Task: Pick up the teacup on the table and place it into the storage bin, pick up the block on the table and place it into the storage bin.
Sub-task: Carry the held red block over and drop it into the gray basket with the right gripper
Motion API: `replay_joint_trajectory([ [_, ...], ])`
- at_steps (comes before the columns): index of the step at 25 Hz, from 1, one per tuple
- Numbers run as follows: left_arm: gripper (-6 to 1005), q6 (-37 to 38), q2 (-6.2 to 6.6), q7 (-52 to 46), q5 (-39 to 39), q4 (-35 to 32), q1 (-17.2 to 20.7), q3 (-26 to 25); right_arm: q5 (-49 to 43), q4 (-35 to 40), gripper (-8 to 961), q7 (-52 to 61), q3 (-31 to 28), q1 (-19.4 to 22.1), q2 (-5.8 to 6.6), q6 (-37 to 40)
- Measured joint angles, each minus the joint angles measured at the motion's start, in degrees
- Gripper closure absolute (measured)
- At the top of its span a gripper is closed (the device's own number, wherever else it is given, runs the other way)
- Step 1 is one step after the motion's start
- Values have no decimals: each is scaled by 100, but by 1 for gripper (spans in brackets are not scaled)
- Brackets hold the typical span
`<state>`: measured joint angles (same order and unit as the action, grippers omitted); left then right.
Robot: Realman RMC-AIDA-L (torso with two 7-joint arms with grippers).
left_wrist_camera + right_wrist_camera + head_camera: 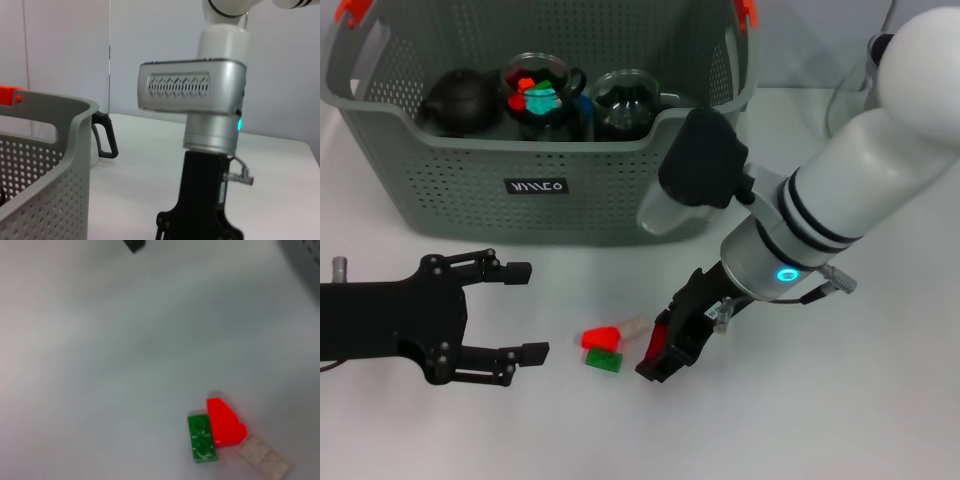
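Observation:
The grey-green perforated storage bin stands at the back of the white table; its corner also shows in the left wrist view. Inside it stand a glass cup with coloured pieces, a second glass vessel and a black teapot. A red block, a green block and a clear block lie together on the table; the right wrist view shows the red, green and clear ones. My right gripper hangs just right of them. My left gripper is open and empty, left of them.
A black handle of a vessel shows behind the bin's far corner. A glass object stands at the back right, partly behind my right arm. Bare white table lies in front of the bin and around the blocks.

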<state>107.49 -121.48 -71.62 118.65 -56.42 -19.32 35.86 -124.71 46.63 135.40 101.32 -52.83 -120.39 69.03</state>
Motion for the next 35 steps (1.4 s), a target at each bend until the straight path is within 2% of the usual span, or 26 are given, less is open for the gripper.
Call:
replay_joint_trajectory([
  [6,111,-19,29,0,13,-8,-2,-83,-377,1277,257,375,-676,342,24,1062],
  [9,111,-116,40,-1,40,-23,10,-143,-656,1982,258,701,-994,359,22,1581],
  [12,111,-154,45,13,141,-23,16,-286,-871,2555,257,874,-1487,155,25,2003],
  [17,111,-195,53,39,167,0,34,-360,-987,2967,257,818,-2209,-338,12,2133],
  [20,111,-211,54,40,168,3,38,-362,-1215,3085,256,680,-2580,-638,-1,1893],
  [24,111,-217,53,40,168,10,20,-359,-1387,2915,263,425,-2737,-798,-4,1043],
  [30,111,-220,48,-1,168,13,-39,-312,-1434,1625,263,87,-2738,-1063,21,-455],
  [35,111,-220,48,-7,167,43,-78,-306,-1448,803,264,-182,-2765,-1215,39,-1258],
])
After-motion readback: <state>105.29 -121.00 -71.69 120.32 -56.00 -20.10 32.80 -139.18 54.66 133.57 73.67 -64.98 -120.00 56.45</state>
